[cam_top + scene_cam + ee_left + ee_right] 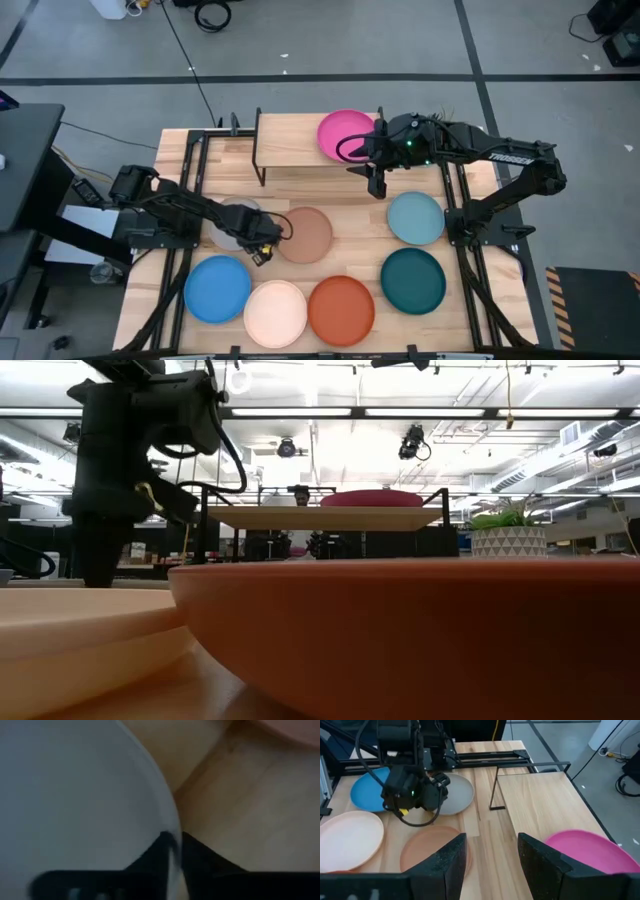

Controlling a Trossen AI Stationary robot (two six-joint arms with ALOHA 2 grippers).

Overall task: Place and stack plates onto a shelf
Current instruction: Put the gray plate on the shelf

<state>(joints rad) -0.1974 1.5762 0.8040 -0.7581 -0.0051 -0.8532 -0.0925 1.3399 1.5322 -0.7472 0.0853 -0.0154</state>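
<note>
By grey plate [232,222]: tan-peach plate [305,235], not touching.

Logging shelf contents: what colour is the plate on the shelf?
Magenta plate, on the shelf; clearest in the high view.

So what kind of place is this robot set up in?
Likely a robotics lab or workshop: exposed ceiling ducts and strip lights, cables across a bare concrete floor, and a potted plant behind.

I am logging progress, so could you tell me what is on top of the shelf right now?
Only the magenta plate lies on the shelf, at its right end. The right gripper, open, partly covers the plate's right edge.
</note>
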